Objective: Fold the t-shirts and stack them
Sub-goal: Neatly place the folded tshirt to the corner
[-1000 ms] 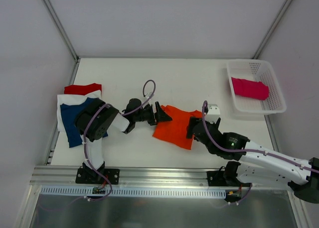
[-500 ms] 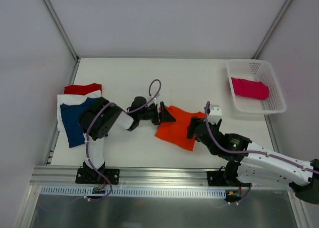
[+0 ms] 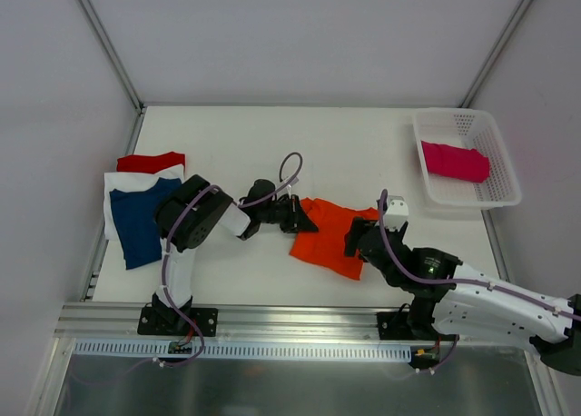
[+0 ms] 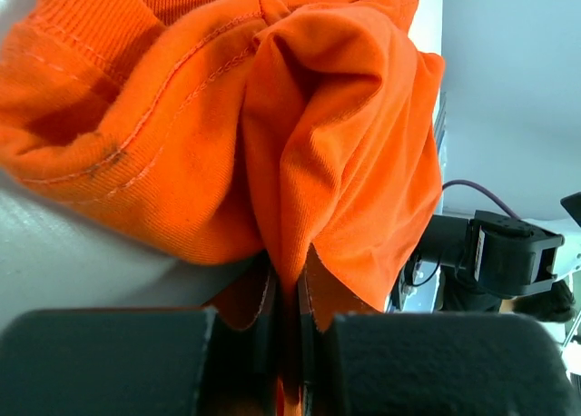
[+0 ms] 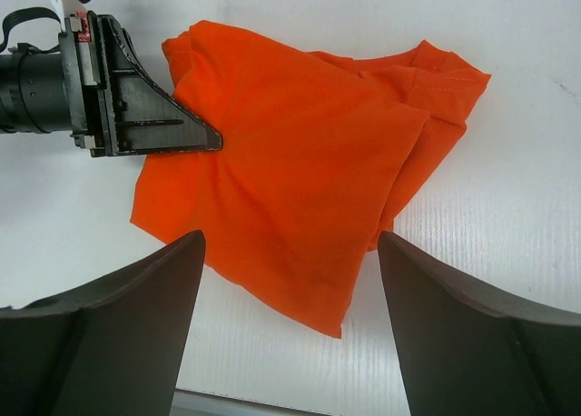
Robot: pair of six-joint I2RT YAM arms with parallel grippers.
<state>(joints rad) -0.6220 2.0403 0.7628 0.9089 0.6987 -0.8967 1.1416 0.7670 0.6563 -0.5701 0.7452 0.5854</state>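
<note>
Now the left gripper (image 3: pixel 300 218) is pinching a fold of the orange t-shirt (image 3: pixel 331 236) at the edge nearest to it. In the wrist view its jaws are pressing together on a thin ridge of cloth, and the rest of the shirt is bunching up just ahead of the fingertips. A second ago those jaws were standing spread against that same edge, so the grasp is only just being made, and I judge the shirt is ready to be pulled or lifted into a fold. Compared with the earlier frame, the left arm is reaching farther out and the shirt is lying a little closer to the right gripper (image 5: pixel 290 248), which is hovering spread wide well above the shirt's far side, holding nothing. Well behind the left gripper, the navy t-shirt (image 3: pixel 136 223), white t-shirt (image 3: pixel 113 187) and red t-shirt (image 3: pixel 150 162) are lying overlapped on the worktop (image 3: pixel 363 143), while a magenta t-shirt (image 3: pixel 454 160) is sitting in the white mesh basket (image 3: pixel 472 198), well beyond the right gripper.
</note>
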